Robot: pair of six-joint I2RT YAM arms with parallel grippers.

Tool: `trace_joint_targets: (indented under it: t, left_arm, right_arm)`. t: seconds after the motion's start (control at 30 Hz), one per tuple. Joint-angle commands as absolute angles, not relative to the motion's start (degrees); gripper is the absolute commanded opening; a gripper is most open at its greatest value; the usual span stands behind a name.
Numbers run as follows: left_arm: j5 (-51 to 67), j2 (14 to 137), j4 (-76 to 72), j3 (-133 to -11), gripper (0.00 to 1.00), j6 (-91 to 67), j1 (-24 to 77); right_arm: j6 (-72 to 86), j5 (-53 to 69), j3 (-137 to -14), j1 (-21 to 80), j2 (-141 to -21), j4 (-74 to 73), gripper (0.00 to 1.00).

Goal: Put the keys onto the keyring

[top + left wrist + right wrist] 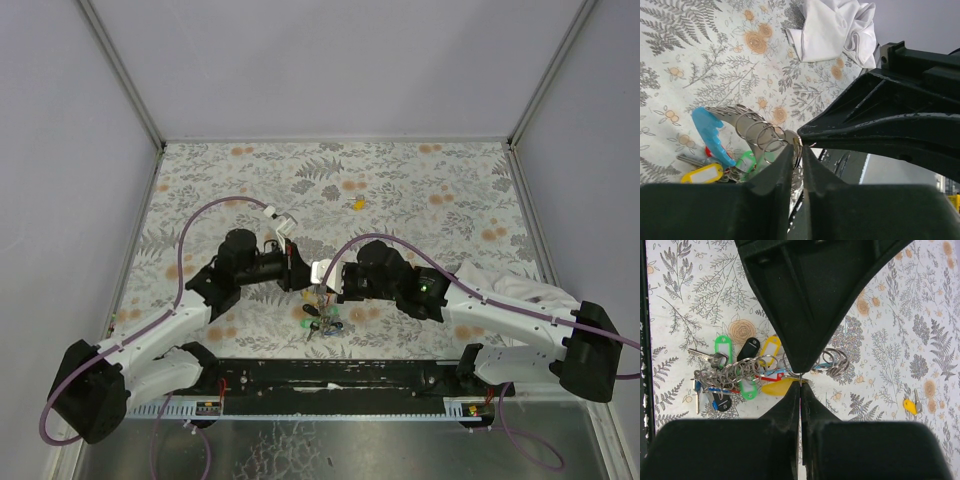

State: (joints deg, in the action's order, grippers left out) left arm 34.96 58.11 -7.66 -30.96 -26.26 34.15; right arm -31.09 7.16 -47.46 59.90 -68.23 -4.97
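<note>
A cluster of keys (322,320) with green, black, yellow, red and blue caps hangs above the floral table just below both grippers; the right wrist view shows it spread out (735,372). A chain of silvery rings (760,131) rises from it to the keyring (800,376). My left gripper (300,272) is shut on the keyring's edge (795,141). My right gripper (335,278) faces it tip to tip and is shut on the same thin ring. One loose yellow key (356,203) lies far back, also seen in the right wrist view (910,406).
A light-blue curved strip (710,134) lies among the keys beside a yellow tag (702,175) and a green tag (745,162). A crumpled white cloth (510,285) sits at the right by my right arm. A black rail (340,375) runs along the near edge.
</note>
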Motion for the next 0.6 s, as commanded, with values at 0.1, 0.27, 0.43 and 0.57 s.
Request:
trace_joint_targets:
  t: [0.1,0.27,0.43,0.57]
  left_arm:
    - [35.0,57.8,-8.4,-32.1,0.0,-24.5,34.9]
    - [30.3,54.7,-16.1,-27.5,0.0,-29.3,34.8]
    - [25.3,52.0,-24.4,-22.8,0.0,-34.0,34.7]
    - [22.5,50.6,-27.9,-20.6,0.0,-35.9,34.7]
  right_arm:
    - [-31.4,8.6,-49.3,60.3,-66.5,-3.9,0.0]
    - [-30.9,8.1,-46.7,60.3,-65.0,-3.3,0.0]
    - [-28.5,9.9,-43.4,60.3,-63.5,-1.3,0.0]
    - [-26.2,10.5,-40.0,60.3,-62.5,1.5,0.0]
